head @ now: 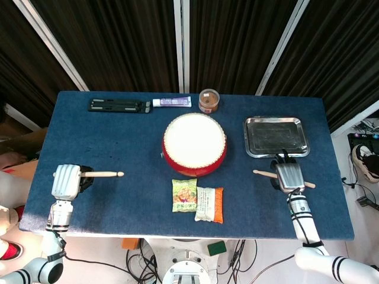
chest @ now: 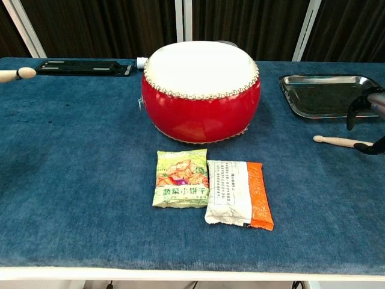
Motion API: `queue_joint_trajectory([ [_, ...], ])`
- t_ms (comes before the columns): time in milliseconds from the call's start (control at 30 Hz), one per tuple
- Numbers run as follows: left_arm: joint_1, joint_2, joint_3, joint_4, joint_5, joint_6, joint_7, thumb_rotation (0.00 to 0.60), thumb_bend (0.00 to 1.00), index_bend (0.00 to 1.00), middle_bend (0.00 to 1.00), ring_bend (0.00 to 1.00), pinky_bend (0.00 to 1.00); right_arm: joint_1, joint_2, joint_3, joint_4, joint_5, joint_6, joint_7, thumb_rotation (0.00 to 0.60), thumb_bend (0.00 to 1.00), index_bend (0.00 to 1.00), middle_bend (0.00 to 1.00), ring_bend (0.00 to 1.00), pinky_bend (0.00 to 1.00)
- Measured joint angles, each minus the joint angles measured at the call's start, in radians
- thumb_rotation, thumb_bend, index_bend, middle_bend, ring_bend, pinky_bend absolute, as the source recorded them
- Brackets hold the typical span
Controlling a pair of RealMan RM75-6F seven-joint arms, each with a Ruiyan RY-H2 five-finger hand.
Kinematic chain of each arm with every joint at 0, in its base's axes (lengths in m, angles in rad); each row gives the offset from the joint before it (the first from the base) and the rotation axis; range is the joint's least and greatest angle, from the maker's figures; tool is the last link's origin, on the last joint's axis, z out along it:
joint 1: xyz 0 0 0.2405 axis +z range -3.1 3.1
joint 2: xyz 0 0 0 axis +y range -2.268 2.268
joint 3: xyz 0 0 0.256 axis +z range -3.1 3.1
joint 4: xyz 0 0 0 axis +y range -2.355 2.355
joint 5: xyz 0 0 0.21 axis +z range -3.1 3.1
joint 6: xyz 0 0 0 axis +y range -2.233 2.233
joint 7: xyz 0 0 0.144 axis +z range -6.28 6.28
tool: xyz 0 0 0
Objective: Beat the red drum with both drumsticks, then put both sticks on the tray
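The left hand [head: 66, 181] sits at the near left of the desk [head: 130, 148], fingers wrapped around a drumstick [head: 103, 174]. That stick runs level from the hand toward the middle of the desk, its rounded tip pointing at the drum; in the chest view only the tip enters from the left edge.

The right hand [head: 289, 176] sits at the near right of the desk, lying over a second drumstick [chest: 341, 142]. The stick protrudes on both sides of the hand, with its tip toward the drum. The chest view shows dark fingers [chest: 355, 112] arched above the stick, which appears to lie flat on the desk; whether the hand actually grips it cannot be told.

Between the two hands, slightly nearer the robot than either stick tip, lie two snack packets side by side and touching: a green packet [chest: 180, 178] on the left-hand side and a white and orange packet [chest: 239, 194] on the right-hand side.

Just beyond the right hand is the metal tray [head: 276, 136], nothing on it. Beyond the packets, midway between the hands, stands the red drum [chest: 201, 90], white skin upward.

Farthest out, behind the drum, stands a small brown jar [head: 208, 100]; left of it lie a white tube [head: 172, 102] and a flat black case [head: 118, 105].
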Motion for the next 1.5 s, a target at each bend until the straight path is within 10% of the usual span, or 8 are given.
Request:
queue_joint_trajectory([
  [600, -0.012, 0.002, -0.002, -0.007, 0.035, 0.024, -0.005, 0.6, 0.58, 1.0, 1.0, 1.0, 1.0, -0.185, 0.206, -0.054, -0.159, -0.156, 0.205, 0.264, 0.6, 0.33, 0.48, 0.26, 0.02, 0.25],
  [1500, 0.001, 0.009, 0.004, -0.01, 0.021, 0.023, -0.002, 0.6, 0.58, 1.0, 1.0, 1.0, 1.0, -0.197, 0.223, -0.056, -0.163, -0.199, 0.153, 0.29, 0.6, 0.33, 0.47, 0.26, 0.02, 0.25],
])
